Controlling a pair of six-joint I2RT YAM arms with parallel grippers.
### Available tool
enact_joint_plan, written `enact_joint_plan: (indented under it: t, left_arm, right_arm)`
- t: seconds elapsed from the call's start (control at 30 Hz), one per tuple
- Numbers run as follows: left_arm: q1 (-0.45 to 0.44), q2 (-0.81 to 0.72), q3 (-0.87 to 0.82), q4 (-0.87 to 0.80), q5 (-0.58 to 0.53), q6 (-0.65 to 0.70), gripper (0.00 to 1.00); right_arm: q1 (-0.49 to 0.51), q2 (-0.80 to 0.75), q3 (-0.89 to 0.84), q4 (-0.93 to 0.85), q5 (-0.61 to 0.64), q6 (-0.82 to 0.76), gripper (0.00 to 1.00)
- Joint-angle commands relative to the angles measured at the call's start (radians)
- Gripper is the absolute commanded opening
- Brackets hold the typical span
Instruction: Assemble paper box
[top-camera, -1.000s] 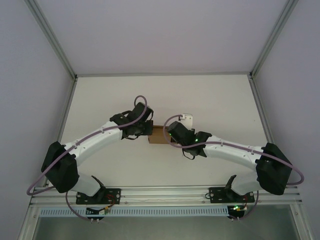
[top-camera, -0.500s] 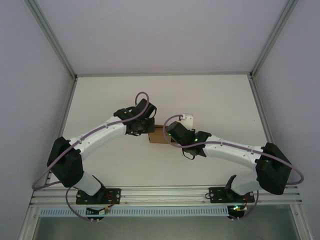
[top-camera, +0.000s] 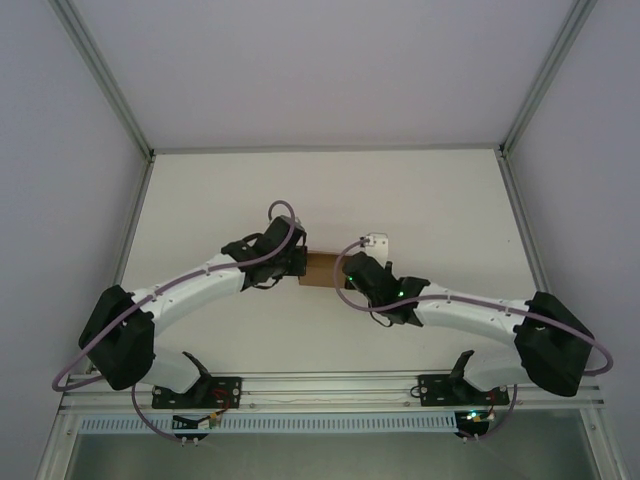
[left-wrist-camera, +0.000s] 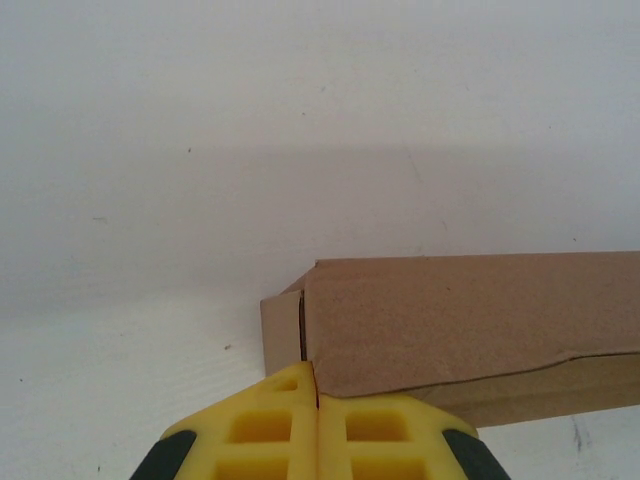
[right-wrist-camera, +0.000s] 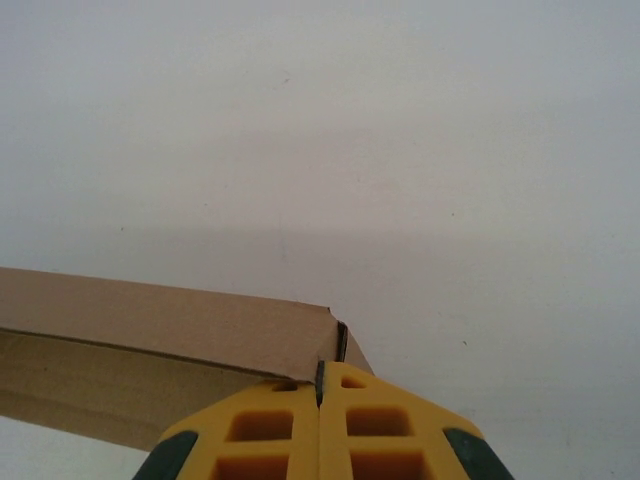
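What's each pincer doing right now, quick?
Left pincer: closed, tips at one end of the paper box; grip cannot be told.
Right pincer: closed, tips at its other end; grip cannot be told.

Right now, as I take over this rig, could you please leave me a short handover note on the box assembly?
Left gripper: shut, tips at the left end corner of the paper box.
Right gripper: shut, tips at its right end corner.
Box: middle of the table, between the arms.
Done: body folded into a rectangular shape.
Left: end flaps look not fully seated; likely press them home.
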Motion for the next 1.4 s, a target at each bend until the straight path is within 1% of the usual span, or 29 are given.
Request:
enact_joint_plan:
  t: [0.0,0.1,0.2,0.23,0.27,0.3,0.4,0.43,0.5,0.57,0.63,0.73,0.83,0.9,1.0,1.07,1.23,1.27,1.3,1.37]
  left_arm:
    - [-0.025,0.029,-0.082,-0.094,0.026,0.015,0.00]
    - [-0.028,0.022,-0.109,-0.082,0.025,0.012,0.00]
    - [-0.030,0.037,-0.103,-0.087,0.025,0.015,0.00]
    - [-0.033,0.043,-0.092,-0.091,0.022,0.017,0.00]
    - [-0.034,0.049,-0.083,-0.093,0.024,0.024,0.00]
    - [-0.036,0.053,-0.071,-0.095,0.021,0.030,0.00]
    - [-0.036,0.062,-0.041,-0.111,0.014,0.040,0.00]
    - [-0.036,0.065,-0.033,-0.117,0.013,0.043,0.00]
    - [-0.038,0.070,-0.025,-0.122,0.008,0.048,0.00]
    - [-0.039,0.073,-0.024,-0.117,0.017,0.055,0.00]
    - [-0.042,0.071,-0.019,-0.119,0.015,0.061,0.00]
    - [-0.042,0.065,-0.015,-0.116,0.015,0.067,0.00]
    - [-0.045,0.069,-0.002,-0.122,0.015,0.074,0.00]
    - [-0.046,0.073,0.003,-0.123,0.014,0.075,0.00]
    - [-0.046,0.075,0.011,-0.121,0.017,0.079,0.00]
    - [-0.045,0.076,0.016,-0.120,0.017,0.082,0.00]
    - [-0.046,0.071,0.030,-0.119,0.027,0.093,0.00]
    - [-0.046,0.069,0.036,-0.122,0.030,0.095,0.02]
    - [-0.046,0.064,0.041,-0.123,0.032,0.098,0.07]
    - [-0.045,0.050,0.053,-0.124,0.040,0.107,0.10]
  right_arm:
    - [0.022,0.001,-0.083,-0.053,-0.130,-0.015,0.00]
    - [0.021,-0.008,-0.116,-0.029,-0.158,-0.021,0.00]
    - [0.022,-0.018,-0.110,-0.031,-0.155,-0.006,0.00]
    - [0.021,-0.027,-0.098,-0.033,-0.152,-0.006,0.06]
    - [0.022,-0.040,-0.086,-0.034,-0.153,-0.018,0.18]
    - [0.022,-0.051,-0.068,-0.042,-0.152,-0.026,0.24]
    - [0.019,-0.095,-0.004,-0.087,-0.131,-0.059,0.26]
    - [0.019,-0.112,0.018,-0.108,-0.116,-0.057,0.31]
    - [0.018,-0.144,0.051,-0.135,-0.114,-0.058,0.48]
    - [0.015,-0.170,0.070,-0.145,-0.105,-0.057,0.58]
    - [0.008,-0.186,0.085,-0.156,-0.091,-0.057,0.64]
    - [-0.039,-0.180,0.113,-0.194,-0.073,-0.015,0.65]
    - [-0.124,-0.145,0.134,-0.212,-0.151,0.036,0.65]
    - [-0.163,-0.114,0.136,-0.191,-0.214,0.039,0.64]
    - [-0.201,-0.064,0.134,-0.187,-0.240,0.052,0.60]
    - [-0.221,-0.042,0.122,-0.188,-0.248,0.069,0.56]
    - [-0.237,-0.006,0.068,-0.185,-0.290,0.104,0.52]
    - [-0.238,-0.001,0.058,-0.183,-0.304,0.112,0.51]
    - [-0.236,0.005,0.046,-0.179,-0.320,0.115,0.50]
    - [-0.236,0.015,0.031,-0.176,-0.339,0.130,0.49]
